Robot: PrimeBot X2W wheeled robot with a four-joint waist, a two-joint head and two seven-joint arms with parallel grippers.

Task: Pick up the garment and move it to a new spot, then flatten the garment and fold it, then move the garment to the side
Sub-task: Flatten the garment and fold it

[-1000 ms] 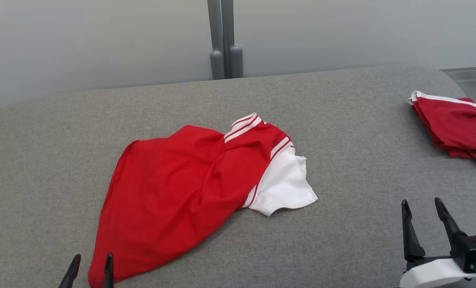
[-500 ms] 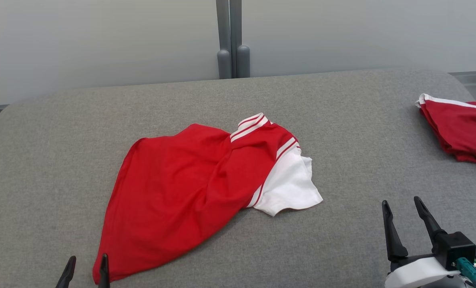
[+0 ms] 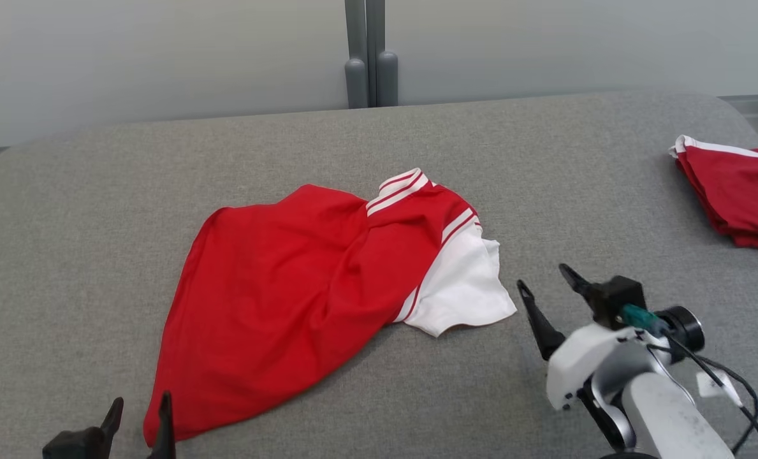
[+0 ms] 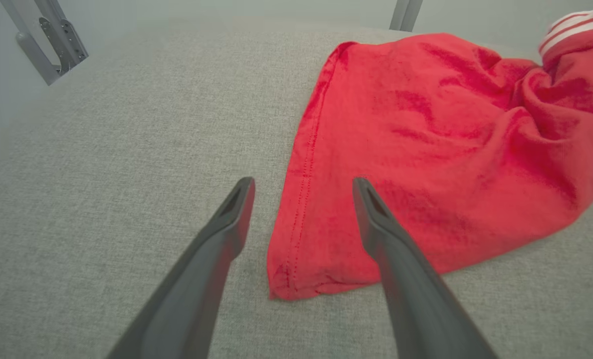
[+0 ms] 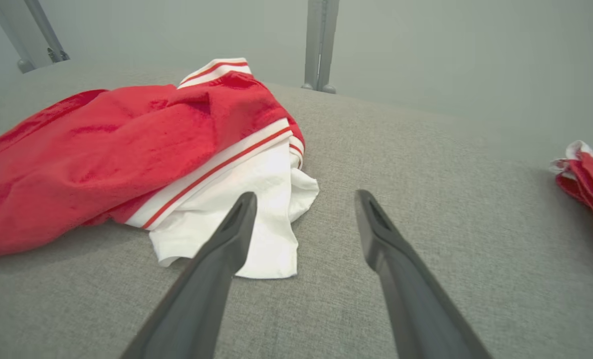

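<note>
Red garment [image 3: 302, 287] seen crumpled mid-surface on grey fabric table [image 3: 544, 166]. White sleeve [image 3: 465, 290] splayed to the right, striped collar [image 3: 396, 189] at the far side. Right gripper [image 3: 542, 276] positioned just beside the sleeve, fingers spread, no contact. Left gripper [image 3: 141, 400] at the hem corner, fingers apart, contact not determinable. Folded red garment [image 3: 736, 197] parked far right.

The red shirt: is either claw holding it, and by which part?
Nothing is held. The left gripper stands open by the bottom corner of the shirt, the right gripper open near its white sleeve; neither grips cloth.
</note>
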